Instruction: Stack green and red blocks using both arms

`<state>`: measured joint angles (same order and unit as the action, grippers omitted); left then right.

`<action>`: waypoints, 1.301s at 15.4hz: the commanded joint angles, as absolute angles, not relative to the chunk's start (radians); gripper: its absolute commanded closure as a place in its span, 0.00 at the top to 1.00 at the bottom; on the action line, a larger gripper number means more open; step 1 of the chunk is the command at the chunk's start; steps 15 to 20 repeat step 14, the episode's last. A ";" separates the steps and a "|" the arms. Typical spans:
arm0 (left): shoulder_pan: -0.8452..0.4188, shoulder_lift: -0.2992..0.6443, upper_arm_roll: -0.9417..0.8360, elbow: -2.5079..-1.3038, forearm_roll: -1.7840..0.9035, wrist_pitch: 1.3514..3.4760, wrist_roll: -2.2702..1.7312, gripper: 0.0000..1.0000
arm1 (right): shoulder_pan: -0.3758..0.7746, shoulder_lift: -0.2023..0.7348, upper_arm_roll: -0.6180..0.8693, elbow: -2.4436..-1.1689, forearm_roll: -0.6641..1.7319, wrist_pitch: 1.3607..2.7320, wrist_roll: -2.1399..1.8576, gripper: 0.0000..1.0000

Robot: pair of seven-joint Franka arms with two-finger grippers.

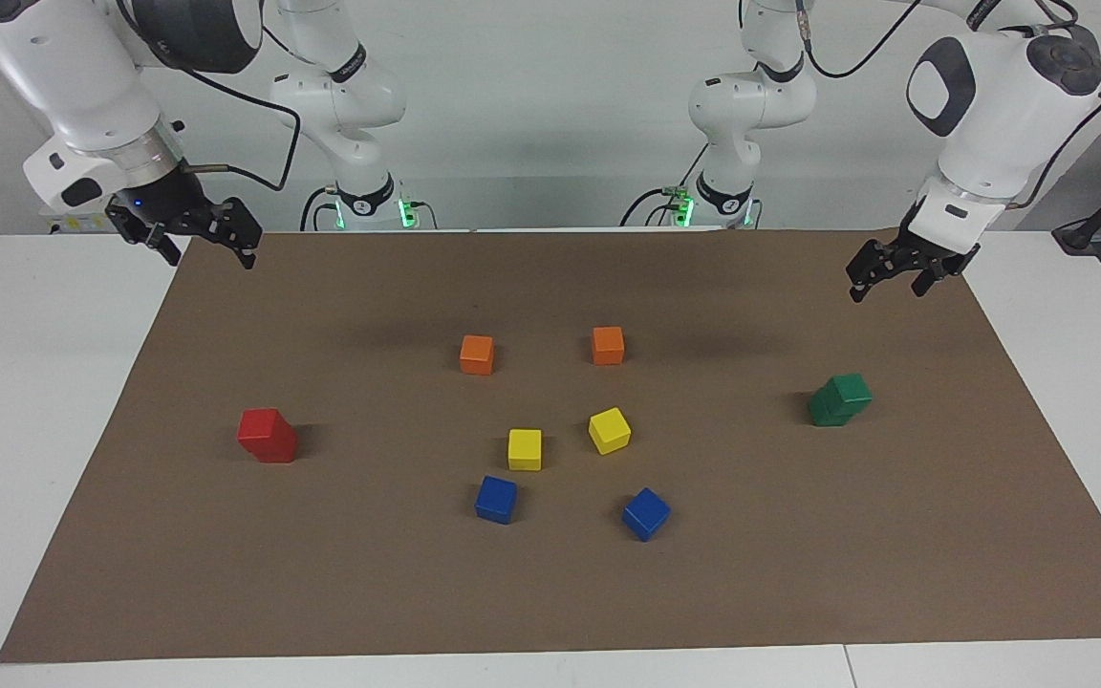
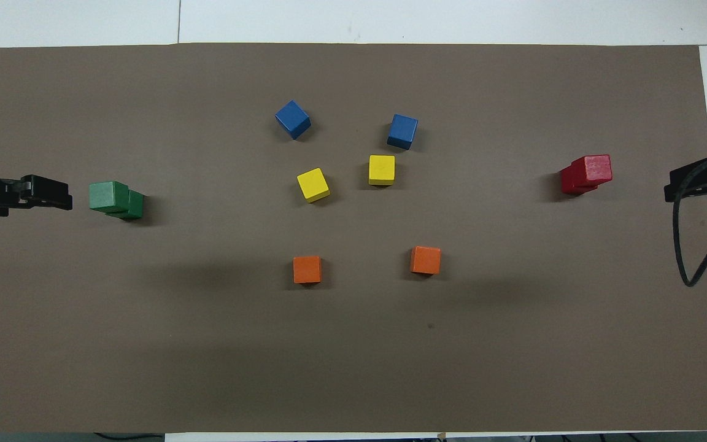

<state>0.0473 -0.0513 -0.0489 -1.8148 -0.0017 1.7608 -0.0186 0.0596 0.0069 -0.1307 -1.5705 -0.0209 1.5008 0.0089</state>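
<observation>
I have both stacks standing: the green blocks (image 1: pixel 839 399) sit one on the other near the left arm's end of the brown mat (image 1: pixel 570 592), and the red blocks (image 1: pixel 268 435) sit the same way near the right arm's end. In each pile the upper cube is set a little off square from the lower one, but resting on it.

The left tool (image 1: pixel 883 270) hangs in the air over the mat's left end, about midway along it, its fingers spread and holding nothing. The green pile lies below it and to the side, toward the mat's middle, apart from it with clear mat between. The right tool (image 1: pixel 195 232) hangs over the middle of the mat's edge at its own end, also spread and empty; the red pile lies well in from it toward the middle of the bench (image 1: pixel 53 382), about as far from the robots.

So each arm is the nearer one to its own colour, and neither touches its pile. I judge the stacking done (any coming move would only be a pull-back, away from the piles rather than toward them).

The orange (image 1: pixel 477 354), yellow (image 1: pixel 525 449) and blue (image 1: pixel 496 499) cubes lie in pairs mid-mat, between the two piles.
</observation>
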 commanded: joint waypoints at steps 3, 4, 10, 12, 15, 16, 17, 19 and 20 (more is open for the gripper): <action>0.052 -0.071 -0.049 -1.832 -0.014 1.773 -0.026 1.00 | 0.054 0.002 -0.133 -1.577 -0.014 1.511 -0.017 1.00; 0.052 -0.071 -0.049 -1.832 -0.014 1.773 -0.026 1.00 | 0.054 0.002 -0.133 -1.577 -0.015 1.508 -0.017 1.00; 0.052 -0.071 -0.049 -1.832 -0.014 1.773 -0.026 1.00 | 0.057 0.000 -0.135 -1.583 -0.037 1.546 -0.020 1.00; 0.052 -0.071 -0.049 -1.832 -0.014 1.773 -0.026 1.00 | 0.058 0.000 -0.135 -1.585 -0.040 1.555 -0.020 1.00; 0.052 -0.071 -0.049 -1.832 -0.014 1.773 -0.026 1.00 | 0.058 0.000 -0.135 -1.585 -0.040 1.559 -0.018 1.00; 0.052 -0.071 -0.049 -1.832 -0.014 1.773 -0.026 1.00 | 0.058 0.000 -0.135 -1.585 -0.040 1.559 -0.018 1.00; 0.052 -0.071 -0.049 -1.832 -0.014 1.773 -0.026 1.00 | 0.058 0.000 -0.135 -1.585 -0.040 1.559 -0.018 1.00; 0.052 -0.071 -0.049 -1.832 -0.014 1.773 -0.026 1.00 | 0.058 0.000 -0.135 -1.585 -0.040 1.559 -0.018 1.00; 0.052 -0.071 -0.049 -1.832 -0.014 1.773 -0.026 1.00 | 0.058 0.000 -0.135 -1.585 -0.040 1.559 -0.018 1.00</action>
